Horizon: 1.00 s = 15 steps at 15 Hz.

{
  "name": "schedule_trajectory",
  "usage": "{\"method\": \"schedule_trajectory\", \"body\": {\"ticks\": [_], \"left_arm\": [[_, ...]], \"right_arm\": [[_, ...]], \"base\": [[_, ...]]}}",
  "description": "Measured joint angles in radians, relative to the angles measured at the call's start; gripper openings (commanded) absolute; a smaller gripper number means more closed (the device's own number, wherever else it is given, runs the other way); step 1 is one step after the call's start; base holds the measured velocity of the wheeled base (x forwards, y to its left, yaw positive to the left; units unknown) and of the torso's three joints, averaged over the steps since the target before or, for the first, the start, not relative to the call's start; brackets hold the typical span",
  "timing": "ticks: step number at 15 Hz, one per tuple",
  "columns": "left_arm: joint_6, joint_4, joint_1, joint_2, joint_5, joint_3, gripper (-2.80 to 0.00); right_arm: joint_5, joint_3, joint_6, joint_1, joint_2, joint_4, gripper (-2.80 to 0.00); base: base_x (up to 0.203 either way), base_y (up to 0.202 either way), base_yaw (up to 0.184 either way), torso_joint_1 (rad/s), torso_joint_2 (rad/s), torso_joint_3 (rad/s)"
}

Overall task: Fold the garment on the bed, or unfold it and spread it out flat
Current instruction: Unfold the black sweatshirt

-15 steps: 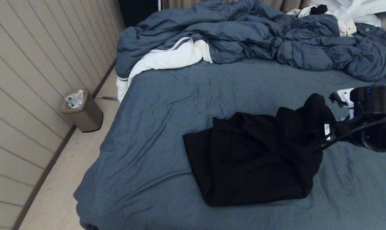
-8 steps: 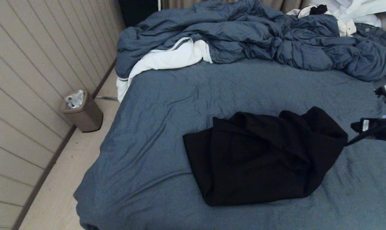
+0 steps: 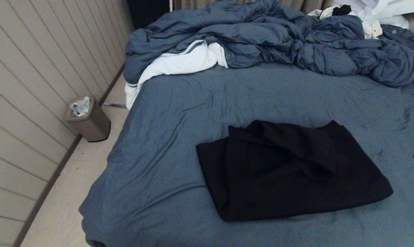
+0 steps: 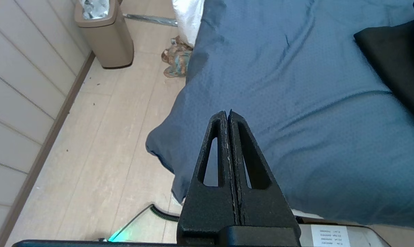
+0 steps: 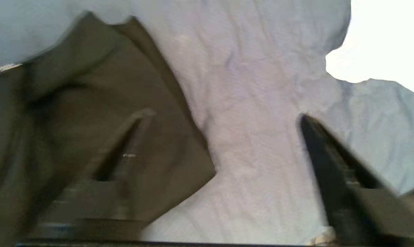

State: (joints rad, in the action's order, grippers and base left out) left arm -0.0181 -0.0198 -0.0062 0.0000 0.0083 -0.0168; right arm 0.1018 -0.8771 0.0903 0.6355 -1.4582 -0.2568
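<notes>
Just let go of the black hoodie (image 3: 289, 171), so it's dropped into a rough fold on the bed (image 3: 179, 144), my right hand (image 5: 224, 144) pulling away fingers wide apart and left hand (image 4: 227, 118) parked pinched together.

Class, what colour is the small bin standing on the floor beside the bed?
The bin is tan-brown, seen best in the left wrist view.

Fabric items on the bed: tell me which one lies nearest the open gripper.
The black hooded sweatshirt, folded on the bed. The right gripper hangs open over its corner; the blue-grey duvet and white clothing lie bunched at the far end.
</notes>
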Motion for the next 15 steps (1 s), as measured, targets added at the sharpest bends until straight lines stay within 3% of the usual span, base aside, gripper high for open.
{"method": "schedule_trajectory", "body": {"ticks": [5,8,11,13,15], "left_arm": [[0.002,0.0,0.0,0.0,0.002,0.0,-2.8],[0.013,-0.012,0.0,0.0,0.004,-0.005,-2.8],[0.005,-0.063,0.0,0.007,0.005,-0.061,-2.8],[-0.06,-0.135,0.0,0.059,-0.018,-0.188,-2.8],[-0.116,-0.213,0.0,0.171,-0.091,-0.294,-2.8]], "right_arm": [[0.175,0.049,-0.024,-0.05,0.14,0.125,-2.8],[0.319,0.046,-0.07,-0.147,0.208,0.214,-2.8],[0.335,0.015,-0.149,-0.293,0.232,0.224,-2.8],[0.336,-0.05,-0.162,-0.362,0.225,0.259,-2.8],[0.335,-0.134,-0.164,-0.423,0.2,0.304,-2.8]], "base": [[0.0,0.0,0.0,0.0,0.0,0.0],[0.0,0.0,0.0,0.0,0.0,0.0],[0.0,0.0,0.0,0.0,0.0,0.0],[0.0,0.0,0.0,0.0,0.0,0.0],[0.0,0.0,0.0,0.0,0.0,0.0]]}}
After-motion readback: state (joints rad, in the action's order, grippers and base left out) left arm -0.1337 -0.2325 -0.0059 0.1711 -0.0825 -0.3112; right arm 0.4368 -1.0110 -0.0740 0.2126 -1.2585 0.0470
